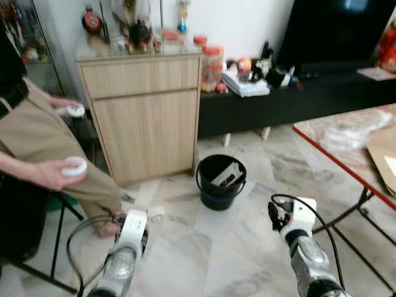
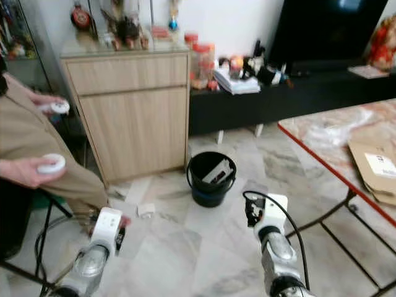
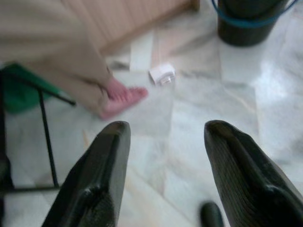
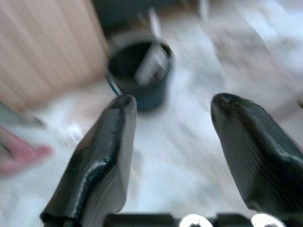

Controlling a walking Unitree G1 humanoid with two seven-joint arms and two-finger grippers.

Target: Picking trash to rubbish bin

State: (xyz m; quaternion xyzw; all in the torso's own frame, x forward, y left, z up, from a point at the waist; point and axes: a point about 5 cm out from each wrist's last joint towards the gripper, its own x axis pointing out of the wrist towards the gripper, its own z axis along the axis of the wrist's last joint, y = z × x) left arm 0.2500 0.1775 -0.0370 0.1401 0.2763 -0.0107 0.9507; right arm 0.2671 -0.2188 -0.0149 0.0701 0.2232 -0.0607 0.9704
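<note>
A black rubbish bin [image 1: 219, 180] with a blue rim stands on the marble floor in front of the wooden cabinet, with a piece of trash [image 1: 226, 175] lying inside it. A small white scrap of trash [image 2: 146, 210] lies on the floor left of the bin, near a person's bare foot; it is also in the left wrist view [image 3: 162, 74]. My left gripper [image 3: 165, 135] is open and empty, held above the floor short of the scrap. My right gripper [image 4: 173, 106] is open and empty, pointing toward the bin [image 4: 139, 75]. Both wrist views are blurred.
A person [image 1: 37, 142] sits at the left on a chair, holding two white controllers, with a foot [image 3: 120, 97] close to the scrap. A wooden cabinet [image 1: 145, 117] and a black TV console [image 1: 291, 99] stand behind. A red-edged table [image 1: 346, 154] is at the right.
</note>
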